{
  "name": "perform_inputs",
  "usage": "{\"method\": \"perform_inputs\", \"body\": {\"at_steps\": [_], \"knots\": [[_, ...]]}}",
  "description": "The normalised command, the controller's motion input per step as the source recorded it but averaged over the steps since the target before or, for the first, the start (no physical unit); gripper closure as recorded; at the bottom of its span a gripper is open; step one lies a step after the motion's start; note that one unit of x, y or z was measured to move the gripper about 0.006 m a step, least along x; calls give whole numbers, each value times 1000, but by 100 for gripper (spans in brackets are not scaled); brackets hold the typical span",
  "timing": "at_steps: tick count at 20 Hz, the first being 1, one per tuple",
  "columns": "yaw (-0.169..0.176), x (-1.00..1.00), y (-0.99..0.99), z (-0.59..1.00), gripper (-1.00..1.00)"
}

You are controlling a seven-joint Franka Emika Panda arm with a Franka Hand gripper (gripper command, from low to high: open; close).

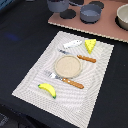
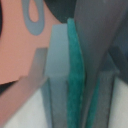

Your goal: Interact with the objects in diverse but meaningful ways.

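A dark desk [image 1: 20, 45] carries a pale placemat [image 1: 95, 95] and, at its far edge, a tan stovetop board [image 1: 107, 29] holding a grey-blue pot [image 1: 90, 13]. On the mat, a round tan plate [image 1: 67, 65] sits mid-way, a fork [image 1: 66, 79] and knife [image 1: 80, 56] flanking it. The cheese wedge [image 1: 90, 46] and white-and-blue tool [image 1: 73, 44] lie at the mat's far edge, the banana [image 1: 48, 90] near its front corner. In the wrist view the gripper [image 2: 70, 75] has its fingers [image 2: 57, 65] pressed together.

A staged play-kitchen setup on a black bench [image 1: 20, 45]: a striped placemat [image 1: 95, 90] laid with a tan plate [image 1: 67, 65], toy cutlery and a yellow banana [image 1: 48, 89], with a pink toy stove [image 1: 107, 27] carrying grey-blue pots [image 1: 90, 13] at the far edge.
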Motion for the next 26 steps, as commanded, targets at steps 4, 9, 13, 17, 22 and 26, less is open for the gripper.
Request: {"method": "perform_inputs", "body": {"at_steps": [4, 9, 13, 17, 22, 26], "knots": [[0, 410, 358, 4, 100], [-5, 398, 295, 6, 100], [-18, 327, 221, 3, 100], [-19, 194, 86, -22, 100], [-5, 110, 79, -49, 100], [0, 20, 98, -136, 100]]}}
